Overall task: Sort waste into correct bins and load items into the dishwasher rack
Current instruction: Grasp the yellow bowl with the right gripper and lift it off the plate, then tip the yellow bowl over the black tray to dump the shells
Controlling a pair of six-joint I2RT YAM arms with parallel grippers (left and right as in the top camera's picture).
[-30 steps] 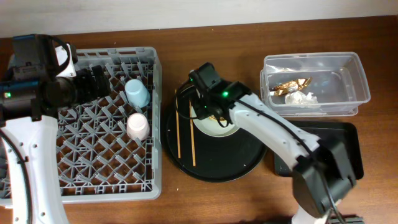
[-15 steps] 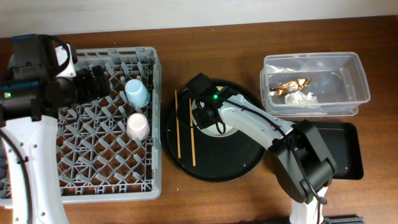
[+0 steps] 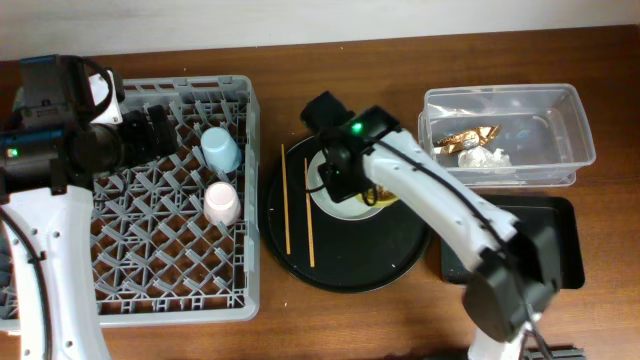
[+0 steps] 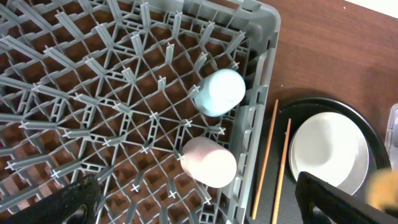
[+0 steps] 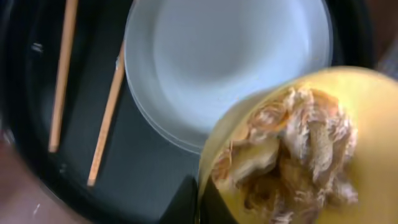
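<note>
My right gripper (image 5: 200, 200) is shut on the rim of the yellow bowl (image 5: 364, 106), which holds tan-brown food scraps (image 5: 292, 155). It hangs over the pale plate (image 5: 224, 62) on the round black tray. In the overhead view the right gripper (image 3: 345, 178) is above the plate (image 3: 332, 205), with a bit of the bowl (image 3: 387, 200) showing. Two chopsticks (image 3: 286, 200) lie left of the plate. The blue cup (image 3: 220, 150) and pink cup (image 3: 221, 203) stand upside down in the grey rack (image 3: 170, 250). My left gripper (image 4: 205, 208) is open above the rack.
The clear tub (image 3: 560, 110) at the back right holds the gold wrapper (image 3: 470, 137) and white tissue (image 3: 485, 157). The shallow black tray (image 3: 560, 240) lies in front of it. The round black tray (image 3: 350, 262) sits between rack and bins.
My right arm has shifted over the plate and swung right; a bit of the yellow bowl now shows beside it. The left arm has not moved.
</note>
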